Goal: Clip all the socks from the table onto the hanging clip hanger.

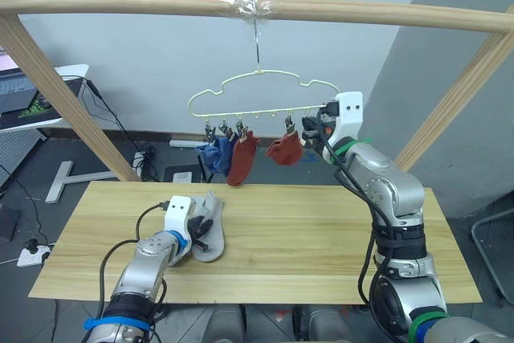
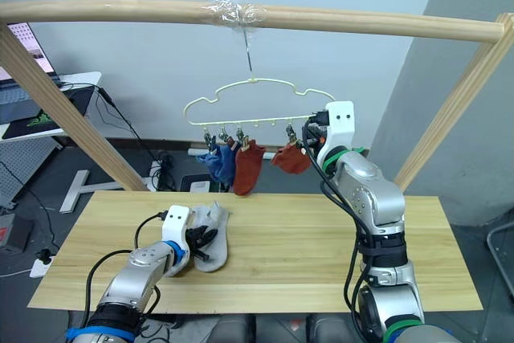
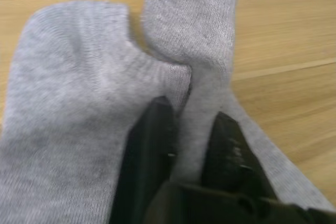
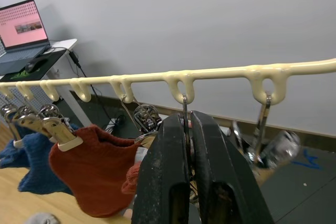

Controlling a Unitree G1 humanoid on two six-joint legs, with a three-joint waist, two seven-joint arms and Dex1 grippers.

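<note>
Two light grey socks (image 1: 212, 240) lie together on the left part of the table (image 1: 321, 234). My left gripper (image 1: 202, 227) rests on them, and its fingers (image 3: 149, 150) are closing on a raised fold of one grey sock (image 3: 197, 108). The clip hanger (image 1: 257, 90) hangs from the pole. On its left clips are two blue socks (image 1: 215, 155) and a rust red sock (image 1: 241, 158), with another red sock (image 1: 284, 150) further right. My right gripper (image 1: 312, 130) is raised at the hanger's right end, shut on a metal clip (image 4: 185, 109) beside that red sock.
The thick wooden pole frame (image 1: 120, 4) spans the table, with slanted legs at both sides. An empty clip (image 4: 262, 129) hangs to the right of the held one. A white desk with a laptop (image 1: 20, 94) stands at the far left, cables on the floor behind.
</note>
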